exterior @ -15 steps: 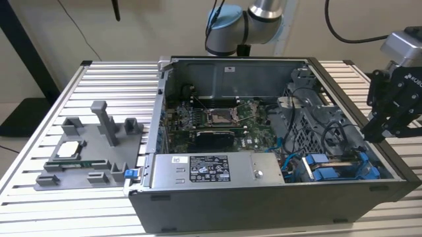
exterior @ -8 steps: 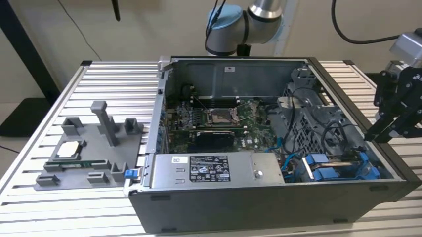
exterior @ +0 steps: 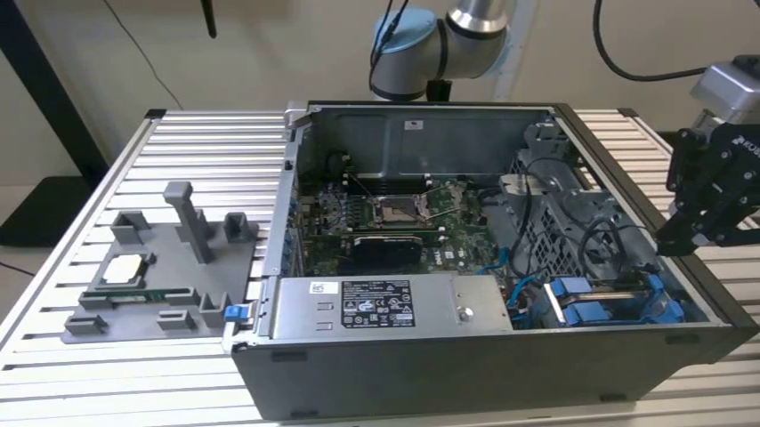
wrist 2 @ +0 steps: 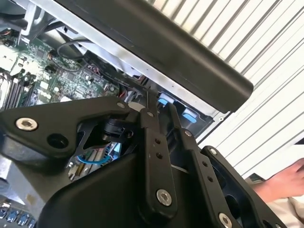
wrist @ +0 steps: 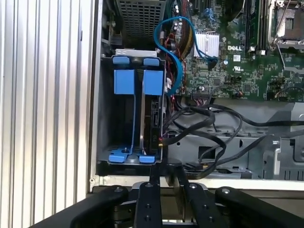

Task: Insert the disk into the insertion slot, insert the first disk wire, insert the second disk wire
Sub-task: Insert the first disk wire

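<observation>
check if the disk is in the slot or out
In. In the first wrist view the disk stands edge-on inside the insertion slot, between blue clips.

I read plain beige wall (exterior: 238, 53) behind | ribbed aluminium table (exterior: 71, 382) | dark post (exterior: 50, 98), exterior view's left | light even, soft

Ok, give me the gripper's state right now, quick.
Gripper: open; it hangs at the PC case's edge, near the insertion slot.
</observation>
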Tool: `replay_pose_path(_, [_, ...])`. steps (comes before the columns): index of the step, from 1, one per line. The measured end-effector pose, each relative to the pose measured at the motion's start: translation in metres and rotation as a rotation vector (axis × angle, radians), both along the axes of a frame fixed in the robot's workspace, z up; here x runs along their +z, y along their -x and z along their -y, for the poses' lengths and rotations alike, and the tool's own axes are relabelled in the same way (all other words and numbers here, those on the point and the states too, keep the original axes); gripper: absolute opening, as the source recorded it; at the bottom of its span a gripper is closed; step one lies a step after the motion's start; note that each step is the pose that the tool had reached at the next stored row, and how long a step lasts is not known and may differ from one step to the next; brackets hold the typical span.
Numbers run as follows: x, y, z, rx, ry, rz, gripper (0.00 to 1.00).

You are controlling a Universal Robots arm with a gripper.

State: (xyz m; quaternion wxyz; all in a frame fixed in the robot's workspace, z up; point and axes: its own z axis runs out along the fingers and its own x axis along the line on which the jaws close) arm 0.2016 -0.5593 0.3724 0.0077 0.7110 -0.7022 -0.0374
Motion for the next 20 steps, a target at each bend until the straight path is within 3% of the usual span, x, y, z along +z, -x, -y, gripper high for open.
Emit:
replay_pose_path(8, [-0.0038, -0.0010, -0.0018, -0.007, -0.0039, 0.0000, 1.00])
replay_pose_path(12, [-0.0063, -0.0011, -0.0018, -0.008, -0.0204, -0.0002, 1.00])
replay_pose_path(20, [-0.0060, -0.0010, -0.0017, -0.008, -0.0212, -0.0006, 1.00])
